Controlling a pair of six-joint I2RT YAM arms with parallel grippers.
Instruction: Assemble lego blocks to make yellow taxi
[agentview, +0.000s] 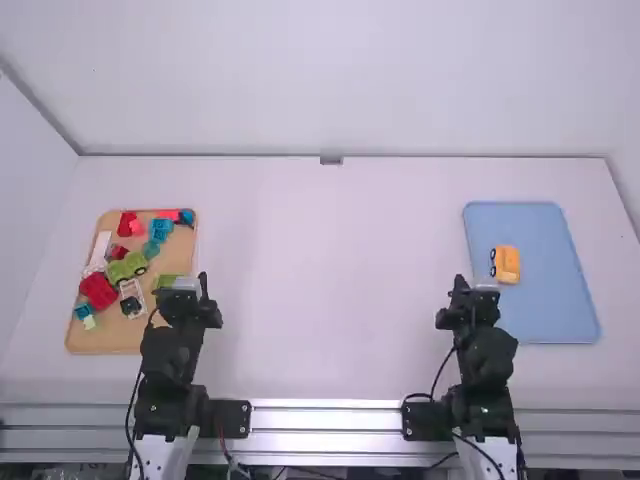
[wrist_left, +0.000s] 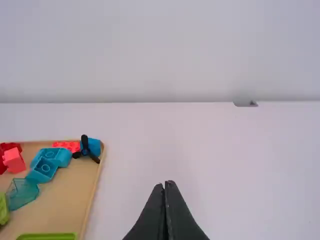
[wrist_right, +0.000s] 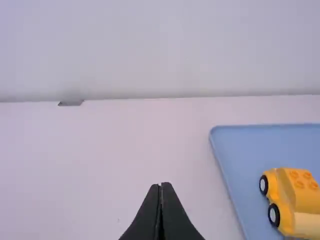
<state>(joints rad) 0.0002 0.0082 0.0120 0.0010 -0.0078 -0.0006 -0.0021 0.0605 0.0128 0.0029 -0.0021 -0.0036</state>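
One yellow car (agentview: 506, 264) in blue tray (agentview: 550, 322), right side of tabletop (agentview: 330, 300). Car sits in the far half of tray, nearer its left edge, apart from the rim. Black wheels (wrist_right: 274, 215) show on its left side; studded block (wrist_right: 300, 187) on top of the body.

Right pincer (agentview: 474, 290): just left of blue tray, nearer the camera than the car; narrow, fingers together, nothing between them. Left pincer (agentview: 182, 290): by the near right part of wooden tray (agentview: 95, 341); also narrow, fingers meeting, nothing held.

Wooden tray, left side of tabletop, holds mixed pieces. Far end: dark red block (agentview: 127, 223), pink block (agentview: 137, 228), teal blocks (agentview: 160, 230), red studded block (wrist_left: 66, 146), blue block (wrist_left: 93, 146) with black propeller (wrist_left: 85, 146) at it. Middle: clear green piece (agentview: 151, 249), green car (agentview: 127, 267), white piece (agentview: 100, 249), small red piece (agentview: 119, 252). Nearer: big red block (agentview: 98, 291), white-and-black piece (agentview: 131, 299), flat green piece (wrist_left: 47, 236) partly behind the left arm in the high view, small teal piece (agentview: 83, 311) with pale green piece (agentview: 89, 323) beside it.

Grey fitting (agentview: 331, 160) at tabletop's far edge, near the middle, between the trays. White wall (agentview: 330, 80) behind.
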